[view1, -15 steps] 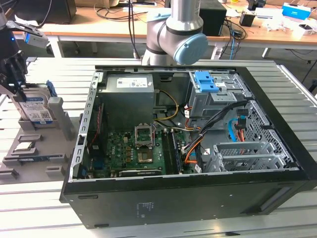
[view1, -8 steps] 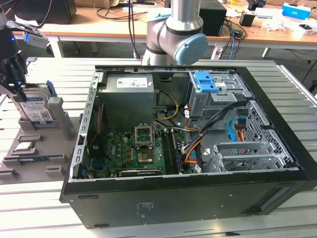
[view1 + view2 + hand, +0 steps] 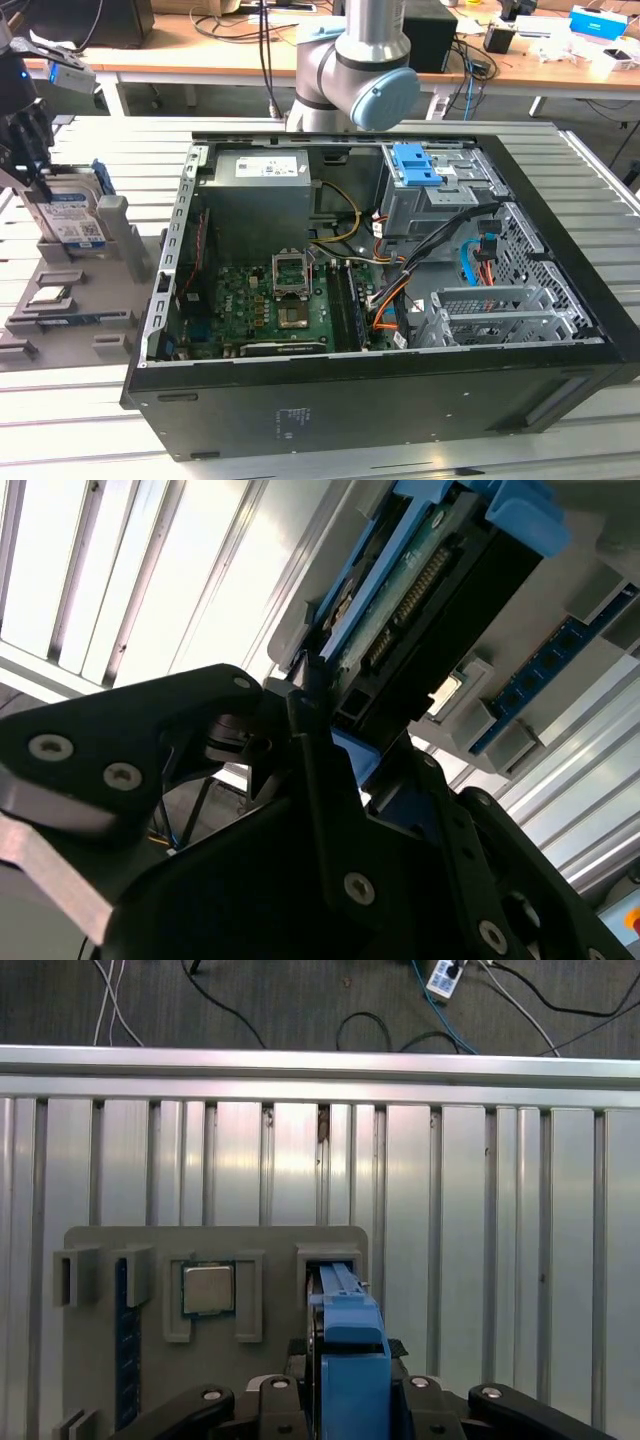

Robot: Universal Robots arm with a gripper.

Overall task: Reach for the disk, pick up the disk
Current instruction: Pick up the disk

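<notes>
Done reaching, with the claw (image 3: 352,1352) pinching both flat sides of the disk (image 3: 70,215), upright in the grey stand (image 3: 120,235) on the tabletop (image 3: 60,420) at the exterior view's left; left to do, lifting it out.

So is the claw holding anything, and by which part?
Cannot tell: the claw sits astride the upper edge of the disk, which stands in the grey stand.

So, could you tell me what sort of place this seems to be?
Probably a robotics lab or workshop for computer assembly work: an open computer case sits on a slatted aluminium table, a grey stand holds the disk, and cluttered wooden benches stand behind.
</notes>
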